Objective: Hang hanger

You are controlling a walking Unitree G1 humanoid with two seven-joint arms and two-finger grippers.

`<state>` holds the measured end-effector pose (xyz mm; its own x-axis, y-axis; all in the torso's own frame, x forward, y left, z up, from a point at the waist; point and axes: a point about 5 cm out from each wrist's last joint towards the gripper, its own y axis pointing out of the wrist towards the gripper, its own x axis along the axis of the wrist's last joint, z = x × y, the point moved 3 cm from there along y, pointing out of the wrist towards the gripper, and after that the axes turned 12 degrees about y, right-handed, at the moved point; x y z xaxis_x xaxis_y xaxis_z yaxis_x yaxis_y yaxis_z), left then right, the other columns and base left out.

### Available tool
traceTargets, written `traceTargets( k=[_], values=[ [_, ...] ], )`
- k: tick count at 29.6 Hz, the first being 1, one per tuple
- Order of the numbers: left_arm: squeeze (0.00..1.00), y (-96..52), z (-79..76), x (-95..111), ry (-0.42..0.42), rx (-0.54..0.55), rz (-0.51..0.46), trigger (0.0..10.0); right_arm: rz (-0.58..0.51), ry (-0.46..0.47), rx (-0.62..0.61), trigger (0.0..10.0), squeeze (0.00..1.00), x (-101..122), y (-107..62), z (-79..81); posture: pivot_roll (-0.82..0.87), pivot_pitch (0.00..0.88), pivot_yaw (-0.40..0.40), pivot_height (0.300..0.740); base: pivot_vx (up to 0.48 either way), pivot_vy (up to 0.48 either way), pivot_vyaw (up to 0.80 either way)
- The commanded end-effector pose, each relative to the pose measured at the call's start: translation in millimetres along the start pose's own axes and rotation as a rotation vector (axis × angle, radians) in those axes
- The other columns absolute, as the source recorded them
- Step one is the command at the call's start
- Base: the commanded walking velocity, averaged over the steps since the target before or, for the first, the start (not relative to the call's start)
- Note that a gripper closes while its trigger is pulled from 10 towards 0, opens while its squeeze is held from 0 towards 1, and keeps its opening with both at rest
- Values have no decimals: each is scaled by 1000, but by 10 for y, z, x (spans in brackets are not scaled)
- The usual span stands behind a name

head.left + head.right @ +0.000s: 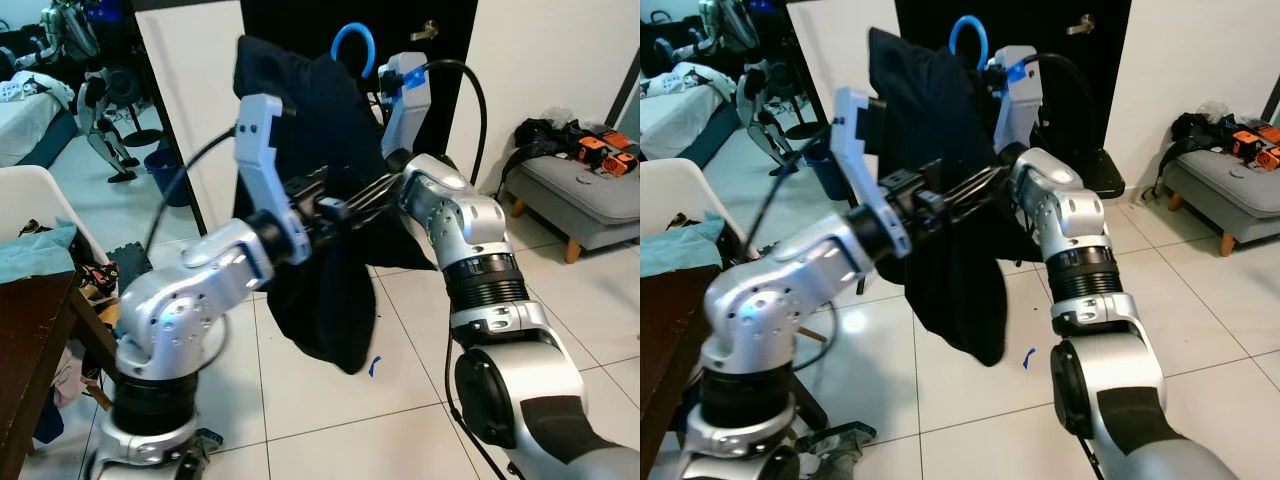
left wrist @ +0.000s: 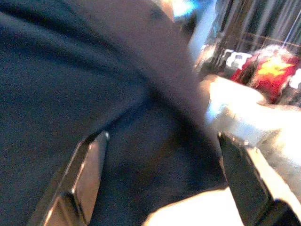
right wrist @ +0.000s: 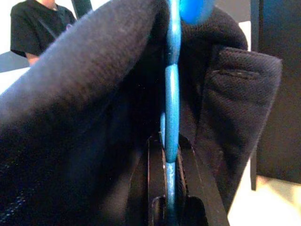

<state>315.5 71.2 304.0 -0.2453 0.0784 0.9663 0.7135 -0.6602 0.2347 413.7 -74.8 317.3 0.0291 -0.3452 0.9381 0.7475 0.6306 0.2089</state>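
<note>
A blue hanger [image 1: 354,44] carries a dark navy garment [image 1: 320,250] that hangs in the air in front of me, before a black door [image 1: 450,40]. The hook sticks up above the cloth. My right gripper [image 3: 167,188] is shut on the hanger's blue bar [image 3: 172,117], up beside the garment's top. My left gripper [image 1: 362,196] reaches across the middle of the garment. It is open, its two fingers [image 2: 89,165] spread wide with dark cloth [image 2: 94,80] between them. The cloth hides most of the hanger.
A grey sofa [image 1: 590,195] with orange items stands at the right. A white chair [image 1: 40,200] and a dark wooden table [image 1: 30,340] are close on my left. A person in a black shirt [image 3: 37,21] stands beyond the garment. White tiled floor [image 1: 330,400] lies below.
</note>
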Motion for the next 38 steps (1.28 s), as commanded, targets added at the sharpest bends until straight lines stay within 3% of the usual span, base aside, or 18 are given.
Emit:
traceTargets(
  k=[1,3,4,7,8,10,11,16,17,18,21,22,25,26,28,30,32,38],
  values=[
    [1000,-122,358,145,231,145,17,10000,-67,-62,83,0,0,175,-17,118,31,0,92,740,0,0,0],
    [1000,-122,358,145,231,145,17,10000,-67,-62,83,0,0,175,-17,118,31,0,92,740,0,0,0],
    [1000,-227,629,389,413,257,-3,10000,-71,-82,112,0,0,205,-67,101,29,0,92,740,0,0,0],
    [1000,-227,629,389,413,257,-3,10000,-71,-82,112,0,0,205,-67,101,29,0,92,740,0,0,0],
    [1000,-304,797,628,539,343,-41,10000,-74,-91,135,0,0,226,-114,82,30,0,92,740,0,0,0],
    [1000,-304,797,628,539,343,-41,10000,-74,-91,135,0,0,226,-114,82,30,0,92,740,0,0,0],
    [1000,-358,889,833,639,396,-79,10000,-71,-103,157,0,0,226,-169,49,32,0,91,740,0,0,0],
    [1000,-387,921,1006,722,408,-110,10000,-49,-127,198,0,0,185,-252,22,32,0,92,740,0,0,0],
    [231,-385,903,1124,801,372,-123,10000,-4,-168,254,0,0,108,-356,9,32,0,93,740,0,0,0],
    [0,-364,844,1155,878,287,-102,10000,50,-203,318,0,0,32,-468,12,30,0,96,740,0,0,0],
    [0,-364,844,1155,878,287,-102,10000,50,-203,318,0,0,32,-468,12,30,0,96,740,0,0,0],
    [0,-345,782,1119,937,186,-63,10000,97,-231,378,0,0,-26,-564,34,28,0,99,740,0,0,0],
    [0,-345,782,1119,937,186,-63,10000,97,-231,378,0,0,-26,-564,34,28,0,99,740,0,0,0],
    [0,-328,715,1035,980,74,-12,10000,151,-254,450,0,0,-82,-666,86,25,0,103,740,0,0,0],
    [0,-328,715,1035,980,74,-12,10000,151,-254,450,0,0,-82,-666,86,25,0,103,740,0,0,0],
    [0,-324,613,813,1016,-115,94,10000,225,-279,558,0,0,-164,-795,195,24,0,104,740,0,0,0],
    [0,-331,574,707,1021,-186,134,10000,241,-283,593,0,0,-181,-821,239,24,0,103,740,0,0,0],
    [0,-352,570,526,1042,-265,213,10000,275,-293,683,0,0,-209,-864,358,26,0,100,740,0,0,0]
  ],
)
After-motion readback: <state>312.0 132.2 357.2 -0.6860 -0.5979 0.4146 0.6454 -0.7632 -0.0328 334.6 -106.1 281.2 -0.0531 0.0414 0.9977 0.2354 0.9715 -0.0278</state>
